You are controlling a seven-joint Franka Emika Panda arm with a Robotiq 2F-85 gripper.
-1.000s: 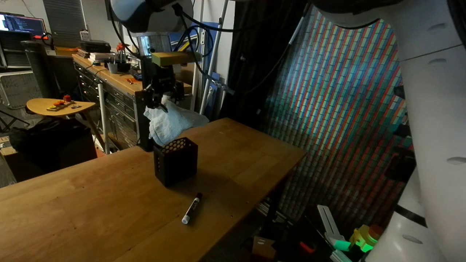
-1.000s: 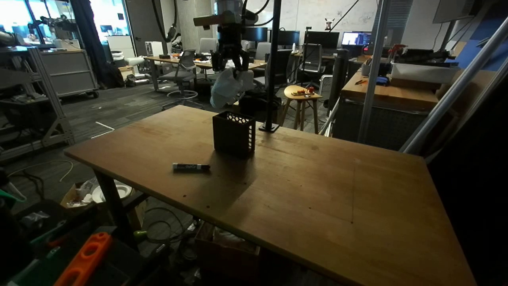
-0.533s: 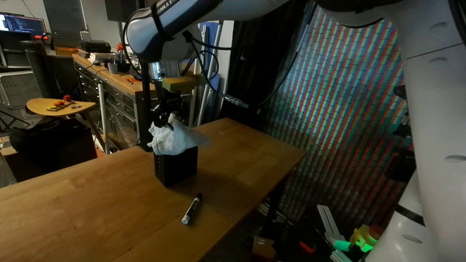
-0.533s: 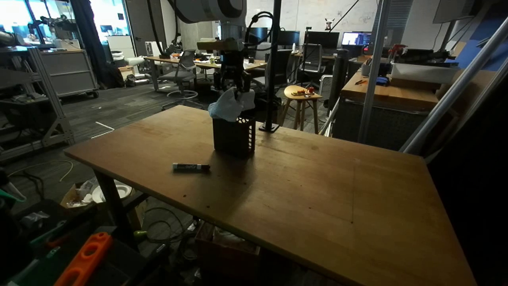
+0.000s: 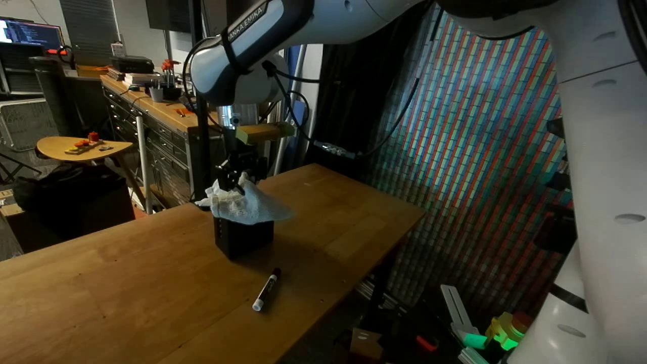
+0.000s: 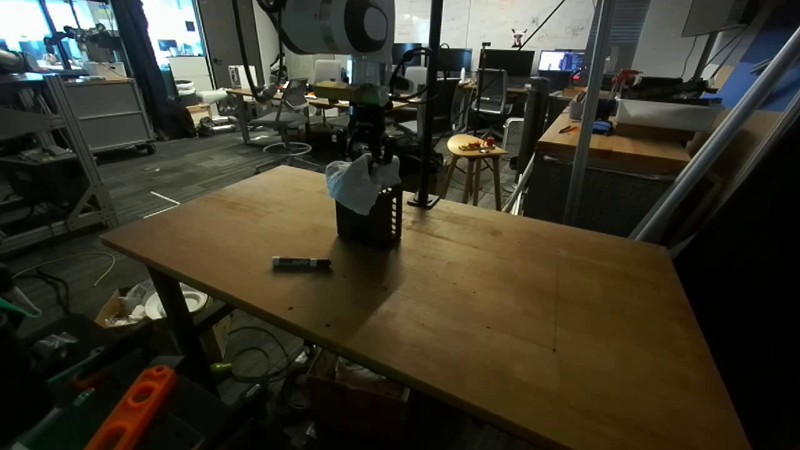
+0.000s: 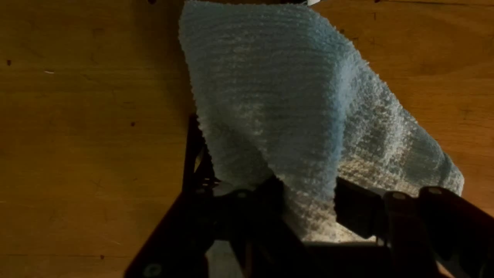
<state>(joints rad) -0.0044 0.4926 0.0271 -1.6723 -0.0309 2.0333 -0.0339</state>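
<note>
Gripper (image 7: 310, 202) closed to narrow gap, pinching cloth (image 7: 266, 92); blk bin (image 5: 244, 239) below, top mostly hid by cloth.

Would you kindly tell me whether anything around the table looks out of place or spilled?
I see nothing spilled or broken. The pale blue terry cloth looks untidy because it droops, crumpled, past the rim of the black perforated rectangular box, and a black-and-white cylindrical marker lies loose nearby.

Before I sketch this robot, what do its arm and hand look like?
The smooth, rounded white arm has black bands, a black label showing "EMIKA" and looping black cables; below a yellow-tan rectangular block comes an angular, black, two-fingered hand.
</note>
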